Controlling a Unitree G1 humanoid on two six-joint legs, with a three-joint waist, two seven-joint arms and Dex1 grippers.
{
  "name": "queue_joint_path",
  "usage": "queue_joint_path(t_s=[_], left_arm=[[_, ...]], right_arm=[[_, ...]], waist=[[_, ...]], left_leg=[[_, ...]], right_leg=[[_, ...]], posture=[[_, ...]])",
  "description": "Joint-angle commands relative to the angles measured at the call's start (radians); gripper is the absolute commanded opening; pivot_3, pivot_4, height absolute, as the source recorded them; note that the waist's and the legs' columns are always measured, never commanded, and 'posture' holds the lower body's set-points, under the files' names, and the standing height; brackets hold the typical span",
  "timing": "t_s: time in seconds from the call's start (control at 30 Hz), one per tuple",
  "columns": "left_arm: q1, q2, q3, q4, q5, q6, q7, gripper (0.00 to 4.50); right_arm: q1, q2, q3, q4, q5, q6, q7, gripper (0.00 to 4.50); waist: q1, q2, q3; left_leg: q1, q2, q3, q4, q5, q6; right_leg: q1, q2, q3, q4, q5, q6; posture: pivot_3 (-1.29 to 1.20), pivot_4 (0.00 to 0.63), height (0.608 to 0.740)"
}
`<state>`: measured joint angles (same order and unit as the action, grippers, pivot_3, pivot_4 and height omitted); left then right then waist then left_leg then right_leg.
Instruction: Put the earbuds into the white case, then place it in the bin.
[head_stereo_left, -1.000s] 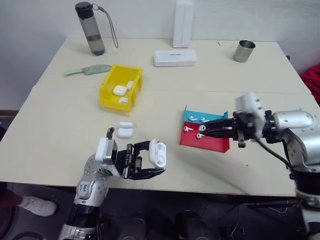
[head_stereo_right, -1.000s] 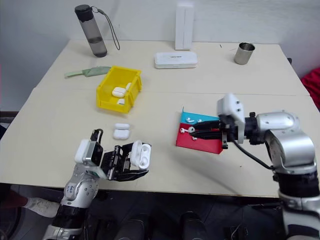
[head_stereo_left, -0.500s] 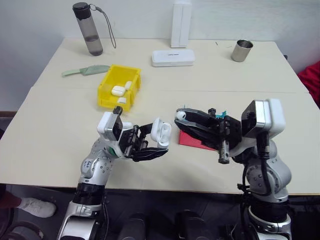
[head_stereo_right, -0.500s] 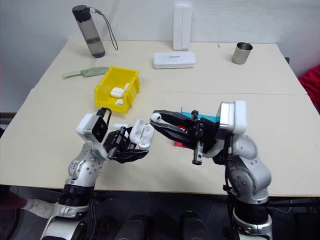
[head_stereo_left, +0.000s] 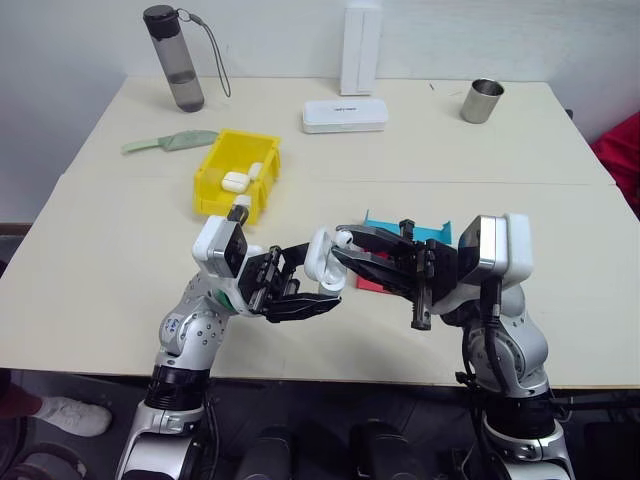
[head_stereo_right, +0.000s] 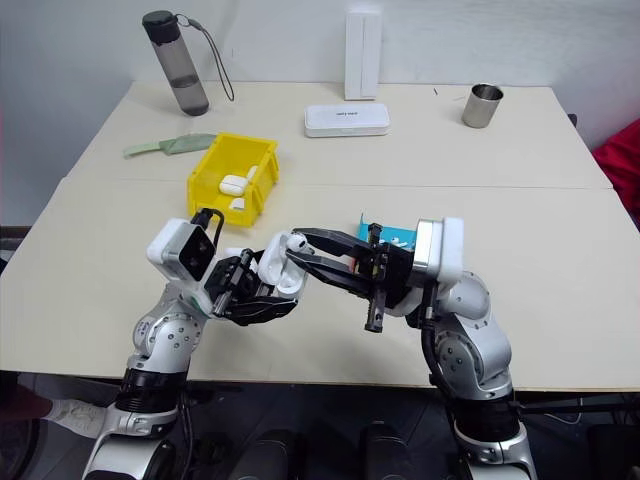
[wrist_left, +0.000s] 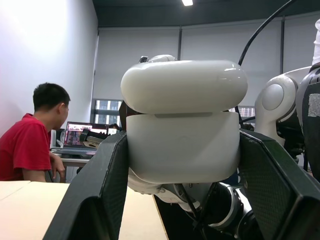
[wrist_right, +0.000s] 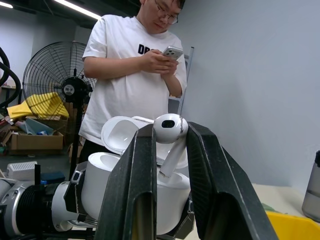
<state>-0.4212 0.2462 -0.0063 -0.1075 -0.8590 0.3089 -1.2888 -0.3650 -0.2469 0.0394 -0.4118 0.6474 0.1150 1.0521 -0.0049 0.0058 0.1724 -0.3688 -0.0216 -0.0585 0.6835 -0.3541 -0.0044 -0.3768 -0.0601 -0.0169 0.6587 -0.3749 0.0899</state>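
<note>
Earbud between my right gripper's two black fingers: a tiny glossy white stemmed wireless earbud, pinched at its bulb with the stem angling down toward the open mouth of the small glossy white rounded earbud charging case, just above it or at its rim, I cannot tell which. My left gripper clamps that case by its two sides, fingers narrowed hard against the body, its hinged lid tipped back. Both hands meet in the air above the near edge of the pale beige wooden table, fingertips pointing at each other. The small bright yellow plastic open-top bin sits further back on my left, well apart from both hands, with identical white cases lying inside it. The red and blue stepped tray lies just behind my right gripper, mostly hidden by it. At the far side of the table stand a grey translucent bottle with a strap, a long flat white rectangular box, a tall white upright box and a metal cup; a pale green flat object lies near the bin
</note>
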Motion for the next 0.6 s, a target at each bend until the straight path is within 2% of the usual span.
queue_joint_path(t_s=[0.03, 0.27, 0.6], left_arm=[[-0.011, -0.016, -0.004, -0.054, -0.013, -0.005, 0.004, 2.78], [-0.001, -0.004, -0.027, -0.058, 0.01, -0.007, -0.022, 2.78], [0.014, -0.02, -0.021, -0.055, 0.016, -0.028, -0.029, 2.78]], right_arm=[[0.002, -0.016, 0.027, 0.025, -0.019, -0.022, 0.018, 0.43], [0.002, -0.041, 0.055, 0.05, -0.033, -0.066, 0.055, 0.43], [0.001, -0.082, 0.076, 0.024, -0.011, -0.028, 0.048, 0.43]], waist=[[0.0, 0.0, 0.0], [0.0, 0.0, 0.0], [0.001, 0.0, 0.0]], left_leg=[[0.0, 0.0, 0.0, 0.0, 0.0, 0.0], [0.0, 0.0, 0.0, 0.0, 0.0, 0.0], [0.0, 0.0, 0.0, 0.0, 0.0, 0.0]], right_leg=[[0.0, 0.0, 0.0, 0.0, 0.0, 0.0], [0.0, 0.0, 0.0, 0.0, 0.0, 0.0], [0.0, 0.0, 0.0, 0.0, 0.0, 0.0]], posture=[[0.0, 0.15, 0.74], [0.0, 0.15, 0.74], [0.0, 0.15, 0.74]])
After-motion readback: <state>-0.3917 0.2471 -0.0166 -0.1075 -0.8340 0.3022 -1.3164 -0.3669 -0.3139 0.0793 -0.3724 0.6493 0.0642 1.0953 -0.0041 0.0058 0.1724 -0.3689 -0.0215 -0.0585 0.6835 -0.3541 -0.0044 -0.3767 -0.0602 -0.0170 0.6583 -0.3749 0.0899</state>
